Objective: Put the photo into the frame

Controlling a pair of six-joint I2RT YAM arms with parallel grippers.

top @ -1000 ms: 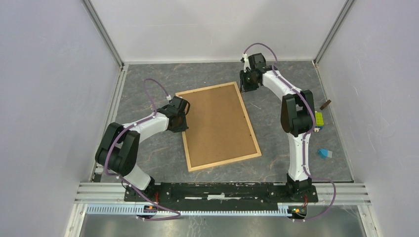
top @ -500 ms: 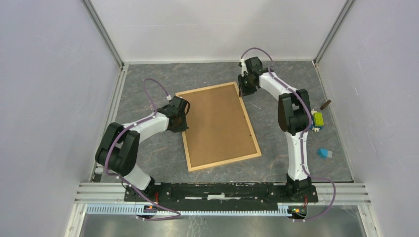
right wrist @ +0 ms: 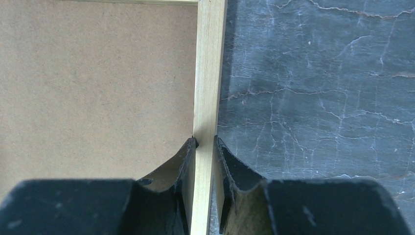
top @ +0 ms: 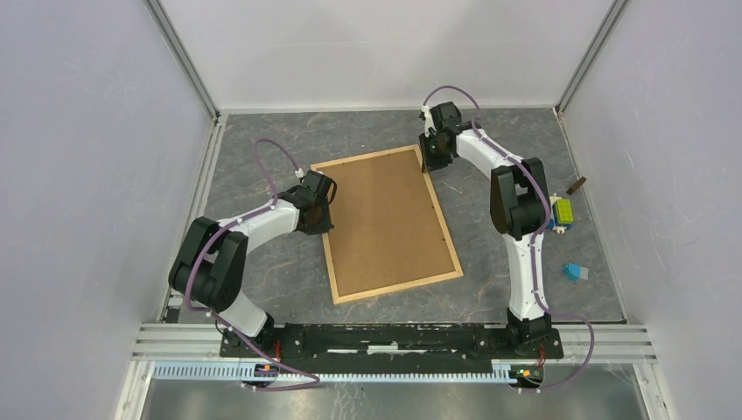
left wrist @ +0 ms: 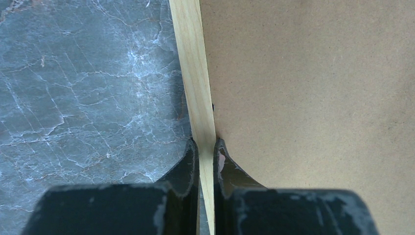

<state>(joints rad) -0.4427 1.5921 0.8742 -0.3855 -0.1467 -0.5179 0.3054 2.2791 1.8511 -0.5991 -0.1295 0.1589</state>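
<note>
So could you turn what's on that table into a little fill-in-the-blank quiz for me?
1. The frame lies flat on the table with a plain ____ board facing up.
2. The left gripper is shut on the frame's long side nearer the ____ arm.
3. The right gripper straddles the opposite side near its ____ end.
4. The small blue thing lies beside the ____ arm.
Missing words: brown; left; far; right.

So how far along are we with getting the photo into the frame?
Done: the frame lies back-up with the brown backing board seated in it. In hand: the left gripper pinches its left rail, and the right gripper looks clamped on the right rail near the far corner. Left: unclear, since the photo is not in view; it may already be under the board.
</note>
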